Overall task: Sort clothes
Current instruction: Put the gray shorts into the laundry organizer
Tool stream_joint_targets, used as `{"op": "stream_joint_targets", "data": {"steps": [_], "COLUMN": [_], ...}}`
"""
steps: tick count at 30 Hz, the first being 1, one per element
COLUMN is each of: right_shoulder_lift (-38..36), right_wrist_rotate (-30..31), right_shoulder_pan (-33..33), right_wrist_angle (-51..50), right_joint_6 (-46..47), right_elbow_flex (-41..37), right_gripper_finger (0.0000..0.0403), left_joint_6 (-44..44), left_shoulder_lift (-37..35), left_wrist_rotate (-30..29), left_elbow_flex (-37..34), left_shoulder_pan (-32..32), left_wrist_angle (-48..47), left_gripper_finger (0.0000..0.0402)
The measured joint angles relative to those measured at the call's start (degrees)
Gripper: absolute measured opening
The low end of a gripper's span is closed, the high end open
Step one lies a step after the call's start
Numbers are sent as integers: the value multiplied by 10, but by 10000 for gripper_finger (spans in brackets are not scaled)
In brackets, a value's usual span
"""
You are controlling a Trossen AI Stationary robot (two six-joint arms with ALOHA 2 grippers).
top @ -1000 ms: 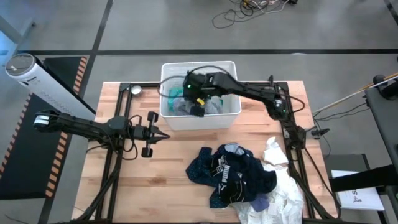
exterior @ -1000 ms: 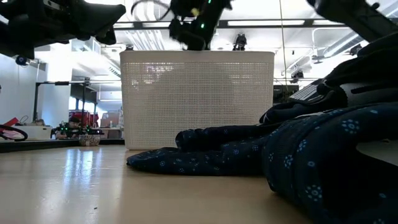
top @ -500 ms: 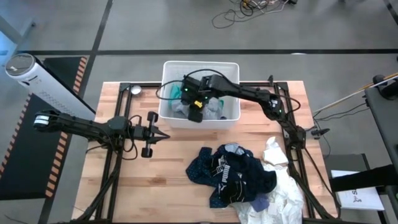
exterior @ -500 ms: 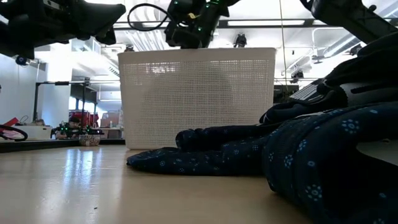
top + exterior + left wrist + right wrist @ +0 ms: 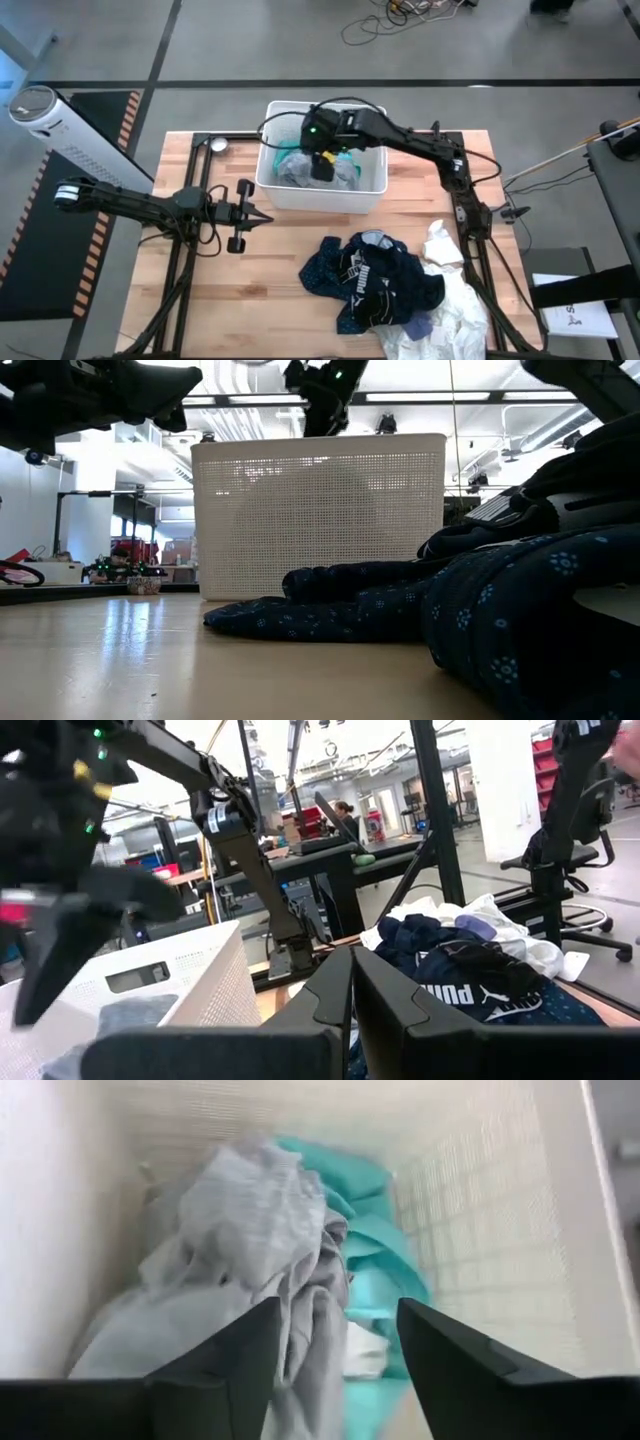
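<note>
**Grey garment let go into the basket**

On the tabletop (image 5: 250,290), the dark and white clothes (image 5: 385,285) still wait, heaped near right. Over the basket (image 5: 372,190), the right gripper (image 5: 322,165) has just spread its fingers, dropping a grey garment (image 5: 235,1270) beside teal. The left gripper (image 5: 262,216) stays closed, idle.

Two dark jointed arms, black looping cables, green indicator lights

The wooden surface (image 5: 270,290) holds a white basket (image 5: 322,196) near its far edge. A heap of clothes (image 5: 400,285), dark blue and white, lies near the front right corner.
</note>
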Motion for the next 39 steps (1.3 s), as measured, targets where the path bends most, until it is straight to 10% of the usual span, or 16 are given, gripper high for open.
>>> {"op": "stream_joint_targets", "data": {"steps": [6, 15, 39], "right_shoulder_lift": [-44, -31, 69], "right_wrist_rotate": [-34, -114, -172], "right_shoulder_pan": [-7, -45, -84], "right_wrist_angle": [-40, -37, -34], "right_joint_6": [-170, -202, -207], "right_elbow_flex": [0, -5, -92], "right_gripper_finger": [176, 9, 0], "left_joint_6": [0, -4, -7], "left_shoulder_lift": [0, 0, 0], "left_wrist_rotate": [0, 0, 0], "left_elbow_flex": [0, 0, 0], "left_shoulder_pan": [0, 0, 0], "left_wrist_angle": [0, 0, -4], "left_gripper_finger": [0, 0, 0]}}
